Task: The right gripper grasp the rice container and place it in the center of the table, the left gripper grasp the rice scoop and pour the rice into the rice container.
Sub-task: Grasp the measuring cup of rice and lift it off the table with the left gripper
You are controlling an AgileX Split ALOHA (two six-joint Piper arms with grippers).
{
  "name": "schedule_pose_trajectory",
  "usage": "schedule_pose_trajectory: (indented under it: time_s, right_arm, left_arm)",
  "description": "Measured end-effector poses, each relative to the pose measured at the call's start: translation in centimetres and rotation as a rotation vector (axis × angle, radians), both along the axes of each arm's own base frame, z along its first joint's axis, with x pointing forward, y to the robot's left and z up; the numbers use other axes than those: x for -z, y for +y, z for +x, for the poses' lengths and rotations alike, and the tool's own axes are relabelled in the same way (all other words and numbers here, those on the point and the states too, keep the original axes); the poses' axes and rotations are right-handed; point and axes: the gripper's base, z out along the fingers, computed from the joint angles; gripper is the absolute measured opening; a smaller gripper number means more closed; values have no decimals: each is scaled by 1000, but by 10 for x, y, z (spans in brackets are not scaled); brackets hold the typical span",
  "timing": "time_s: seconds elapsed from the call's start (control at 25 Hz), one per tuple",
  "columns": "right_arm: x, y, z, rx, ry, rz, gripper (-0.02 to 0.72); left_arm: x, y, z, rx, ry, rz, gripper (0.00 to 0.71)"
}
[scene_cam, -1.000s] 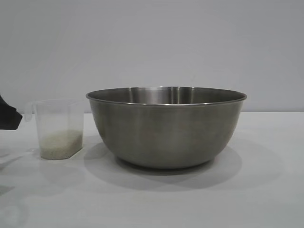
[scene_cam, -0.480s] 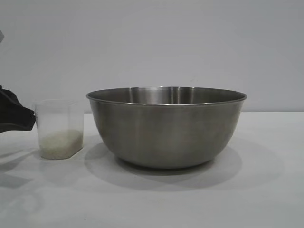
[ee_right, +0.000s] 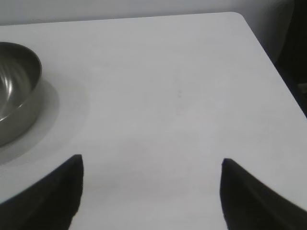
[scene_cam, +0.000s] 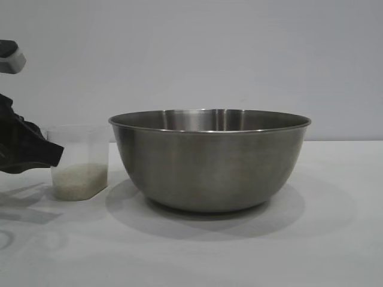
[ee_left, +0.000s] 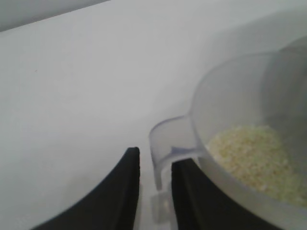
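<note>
Since the earlier frames, left tool (scene_cam: 51,154) advanced from the exterior view's left edge toward the rice scoop (scene_cam: 79,162); its black tip now overlaps the scoop's near side.

Left tool, wrist view (ee_left: 154,165): two dark fingers (ee_left: 125,179) set narrow, one on each side of the scoop's loop handle (ee_left: 165,143). Whether they press the handle, cannot tell.

Rice scoop (ee_left: 249,139): clear plastic, upright on the white desk (scene_cam: 335,239), just left of the rice container (scene_cam: 209,158), a small gap between them. Rice (scene_cam: 78,179): off-white grains, filling the bottom part of the scoop (ee_left: 254,155).

Rice container: large steel bowl, upright, near the middle of the desk; its rim and wall show in the right wrist view (ee_right: 19,91).

Right tool (ee_right: 151,191): fingers spread wide, nothing between them, over bare desk (ee_right: 168,96), apart from the bowl.
</note>
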Motion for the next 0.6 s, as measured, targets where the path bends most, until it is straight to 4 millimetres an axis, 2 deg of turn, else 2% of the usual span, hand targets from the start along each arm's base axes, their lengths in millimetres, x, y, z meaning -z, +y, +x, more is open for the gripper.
schedule_pose_trajectory:
  time_s: [0.32, 0.36, 0.48, 0.6]
  right_arm:
    - [0, 0, 0, 0, 0, 0, 549]
    - [0, 0, 0, 0, 0, 0, 549]
    - [0, 0, 0, 0, 0, 0, 549]
    - [0, 0, 0, 0, 0, 0, 549]
  left_arm:
    - [-2, -2, 1, 26, -10, -2, 153]
    - [-4, -3, 1, 25, -15, -3, 87]
    - [-6, -3, 1, 25, -23, -6, 0]
    - [-7, -3, 1, 26, -26, -6, 0]
